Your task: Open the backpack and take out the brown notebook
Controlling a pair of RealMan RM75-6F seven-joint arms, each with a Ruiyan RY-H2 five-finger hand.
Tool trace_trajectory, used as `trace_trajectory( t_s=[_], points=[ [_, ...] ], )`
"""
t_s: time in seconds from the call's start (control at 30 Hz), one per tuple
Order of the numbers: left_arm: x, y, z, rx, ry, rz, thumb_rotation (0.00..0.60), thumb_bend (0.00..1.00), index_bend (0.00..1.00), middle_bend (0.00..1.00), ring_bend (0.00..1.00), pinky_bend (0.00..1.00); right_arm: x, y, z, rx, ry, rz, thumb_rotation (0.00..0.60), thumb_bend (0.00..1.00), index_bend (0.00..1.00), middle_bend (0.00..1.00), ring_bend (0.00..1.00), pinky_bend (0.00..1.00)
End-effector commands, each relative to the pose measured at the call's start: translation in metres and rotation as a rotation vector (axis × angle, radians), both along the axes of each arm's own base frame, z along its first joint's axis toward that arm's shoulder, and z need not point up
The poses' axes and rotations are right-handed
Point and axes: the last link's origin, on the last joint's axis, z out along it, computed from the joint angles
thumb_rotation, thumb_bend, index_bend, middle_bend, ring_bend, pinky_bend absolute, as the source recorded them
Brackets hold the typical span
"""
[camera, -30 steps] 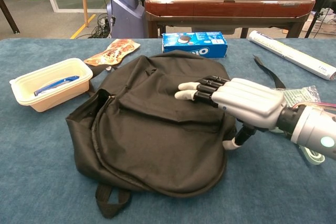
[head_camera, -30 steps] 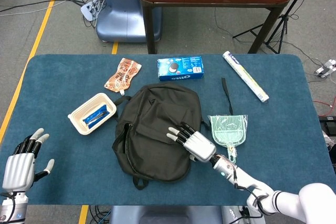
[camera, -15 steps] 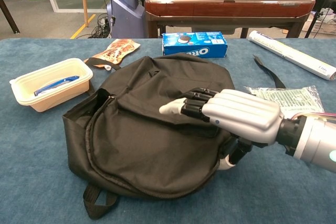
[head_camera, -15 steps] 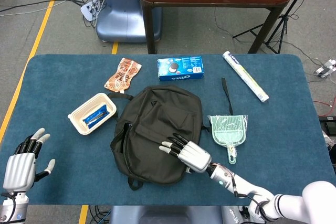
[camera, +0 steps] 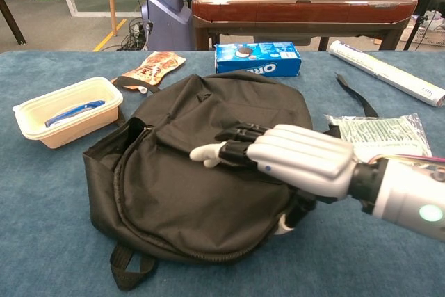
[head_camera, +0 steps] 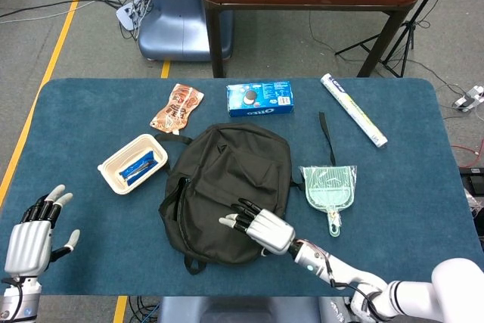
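Observation:
A black backpack lies flat in the middle of the blue table, its zipper running along its left and near edges; the zip is open at the left. My right hand lies over the bag's near right part, fingers stretched out toward the left, holding nothing. My left hand hovers open at the table's near left corner, seen only in the head view. No brown notebook is visible.
A cream tray with a blue pen sits left of the bag. Behind it lie a snack pouch, an Oreo box and a white roll. A green packet lies to the right.
My right hand has slid left and nearer across the backpack. The bag shifted slightly and flattened under it. The left hand stayed put.

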Motion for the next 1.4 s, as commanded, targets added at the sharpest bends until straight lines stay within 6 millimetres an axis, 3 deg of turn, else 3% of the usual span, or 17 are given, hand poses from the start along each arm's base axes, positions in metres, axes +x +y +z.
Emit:
trace_trajectory(
  t_s=[0.03, 0.13, 0.3, 0.37, 0.47, 0.73, 0.83, 0.9, 1.2, 1.4],
  points=[
    [0.000, -0.001, 0.001, 0.002, -0.001, 0.001, 0.600, 0.26, 0.21, 0.12, 0.12, 0.18, 0.006, -0.002, -0.006, -0.004, 0.023, 0.017, 0.600, 0.41, 0.21, 0.24, 0.05, 0.04],
    [-0.001, -0.002, 0.001, 0.002, 0.000, 0.005, 0.600, 0.26, 0.21, 0.12, 0.12, 0.18, 0.008, -0.002, -0.010, 0.007, 0.046, 0.013, 0.600, 0.56, 0.29, 0.27, 0.08, 0.05],
    [-0.001, -0.001, 0.003, 0.005, 0.001, 0.002, 0.600, 0.26, 0.21, 0.12, 0.12, 0.18, 0.008, -0.006, -0.012, 0.024, 0.070, -0.025, 0.600, 0.72, 0.58, 0.38, 0.14, 0.08],
    [-0.001, 0.002, 0.005, -0.002, 0.004, -0.003, 0.600, 0.26, 0.21, 0.12, 0.12, 0.18, 0.009, -0.010, -0.010, 0.025, 0.053, -0.061, 0.600, 0.77, 0.67, 0.42, 0.17, 0.10],
    [0.001, 0.009, 0.007, -0.018, 0.009, -0.028, 0.600, 0.26, 0.21, 0.12, 0.12, 0.18, 0.012, -0.021, -0.004, 0.018, -0.002, -0.128, 0.600, 0.78, 0.72, 0.44, 0.20, 0.12],
    [0.018, 0.040, 0.013, -0.058, -0.035, -0.176, 0.600, 0.26, 0.24, 0.12, 0.17, 0.18, 0.024, -0.057, 0.019, -0.056, -0.180, -0.294, 0.600, 0.78, 0.74, 0.46, 0.22, 0.13],
    [0.028, 0.051, 0.011, -0.096, -0.070, -0.263, 0.600, 0.26, 0.28, 0.18, 0.21, 0.20, 0.027, -0.068, 0.030, -0.095, -0.242, -0.347, 0.600, 0.78, 0.74, 0.46, 0.22, 0.13],
    [0.034, 0.057, 0.007, -0.134, -0.085, -0.317, 0.600, 0.26, 0.32, 0.25, 0.26, 0.27, 0.027, -0.074, 0.036, -0.127, -0.268, -0.368, 0.600, 0.78, 0.74, 0.46, 0.22, 0.13],
    [0.072, 0.086, -0.029, -0.362, -0.142, -0.631, 0.600, 0.26, 0.46, 0.46, 0.41, 0.46, 0.019, -0.092, 0.057, -0.258, -0.318, -0.428, 0.600, 0.78, 0.74, 0.46, 0.22, 0.13],
    [0.085, 0.111, -0.068, -0.534, -0.133, -0.728, 0.600, 0.26, 0.48, 0.50, 0.45, 0.49, 0.013, -0.097, 0.064, -0.299, -0.323, -0.457, 0.600, 0.78, 0.74, 0.45, 0.22, 0.13]
  ],
)
